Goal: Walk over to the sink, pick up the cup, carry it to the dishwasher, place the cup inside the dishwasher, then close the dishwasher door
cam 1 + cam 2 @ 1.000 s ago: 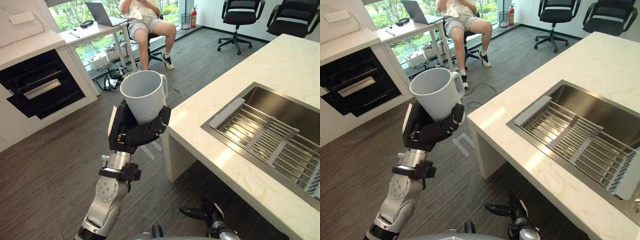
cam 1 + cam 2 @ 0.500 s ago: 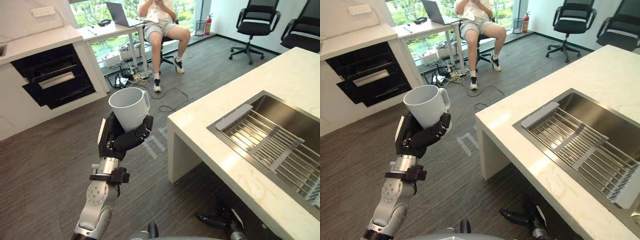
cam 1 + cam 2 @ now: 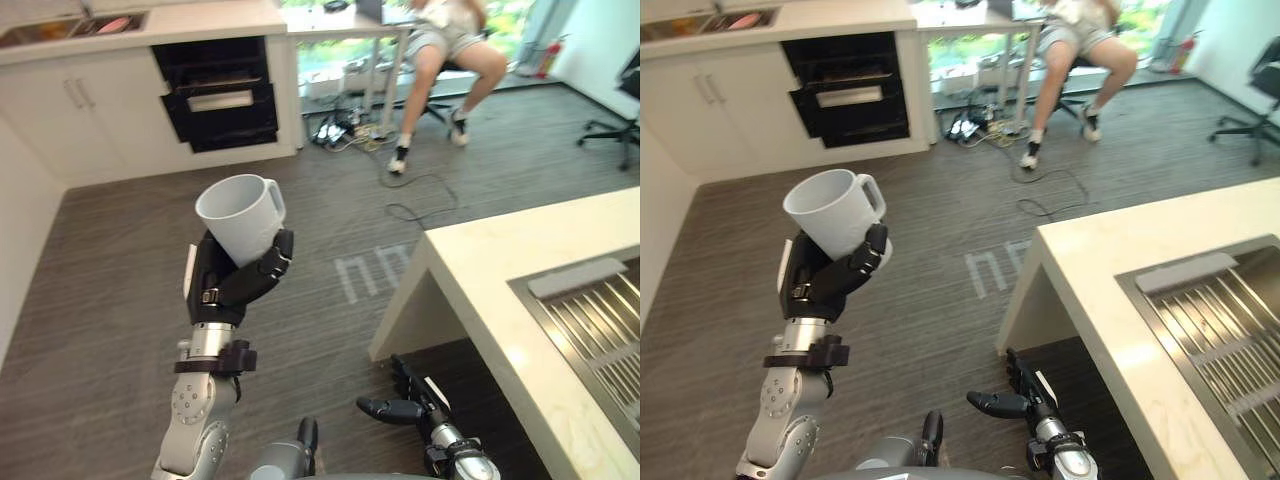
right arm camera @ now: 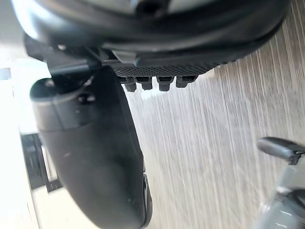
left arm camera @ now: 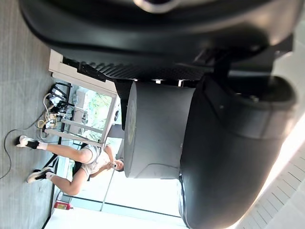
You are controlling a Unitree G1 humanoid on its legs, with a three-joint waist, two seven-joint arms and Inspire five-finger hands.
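Carry step judged in hand. Cup (image 3: 240,212) was held mouth-up, clamped in left hand (image 3: 235,285), well left of bench (image 3: 500,250). Right hand (image 3: 400,408) was hung low, spread open, empty. Next: approach to dishwasher (image 3: 222,100), far across floor (image 3: 110,250), judged required.

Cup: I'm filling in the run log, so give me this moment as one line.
phase: carry | cup: upright in left hand, over floor | right hand: open, low | dishwasher: ahead, not reached

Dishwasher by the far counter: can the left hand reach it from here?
Probably not yet. The left hand holds the cup well short of the dishwasher, with floor between them. Nothing seems to block the way, so walking closer should help.
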